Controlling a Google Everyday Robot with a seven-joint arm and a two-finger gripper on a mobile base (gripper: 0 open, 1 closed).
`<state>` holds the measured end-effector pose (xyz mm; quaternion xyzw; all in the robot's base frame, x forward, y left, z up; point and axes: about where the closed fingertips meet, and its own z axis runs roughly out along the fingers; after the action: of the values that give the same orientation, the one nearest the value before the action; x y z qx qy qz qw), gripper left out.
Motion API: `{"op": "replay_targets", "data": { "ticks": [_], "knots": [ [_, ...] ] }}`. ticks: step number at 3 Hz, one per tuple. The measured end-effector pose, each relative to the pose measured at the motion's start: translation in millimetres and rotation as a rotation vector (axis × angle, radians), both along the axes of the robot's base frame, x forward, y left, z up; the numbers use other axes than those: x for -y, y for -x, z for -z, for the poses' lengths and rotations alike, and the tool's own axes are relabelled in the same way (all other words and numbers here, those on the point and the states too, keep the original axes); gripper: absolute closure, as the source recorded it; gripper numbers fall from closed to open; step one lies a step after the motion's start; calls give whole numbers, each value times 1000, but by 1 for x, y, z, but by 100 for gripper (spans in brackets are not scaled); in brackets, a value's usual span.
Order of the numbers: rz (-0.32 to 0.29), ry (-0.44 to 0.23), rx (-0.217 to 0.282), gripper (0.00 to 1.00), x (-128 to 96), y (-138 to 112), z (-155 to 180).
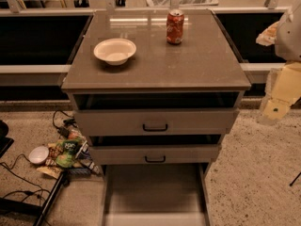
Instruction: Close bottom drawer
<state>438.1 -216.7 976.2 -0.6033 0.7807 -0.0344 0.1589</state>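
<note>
The bottom drawer point(154, 192) juts far out from the foot of the cabinet point(155, 69) (the two drawers above point(155, 121) sit ajar), awaiting a push. The gripper point(276, 108) hangs right of the cabinet, apparently not yet lined up; released or clenched, cannot tell.

Speckled floor point(254, 173) around a grey-topped cabinet point(155, 67), snack wrappers point(66, 153) littered left, warm light.
</note>
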Motion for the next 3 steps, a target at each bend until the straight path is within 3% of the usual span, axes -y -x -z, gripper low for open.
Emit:
{"op": "replay_targets", "data": {
  "ticks": [1, 3],
  "knots": [
    [5, -1, 0, 0, 0, 0, 2],
    [118, -48, 8, 0, 3, 15, 60]
  ]
}}
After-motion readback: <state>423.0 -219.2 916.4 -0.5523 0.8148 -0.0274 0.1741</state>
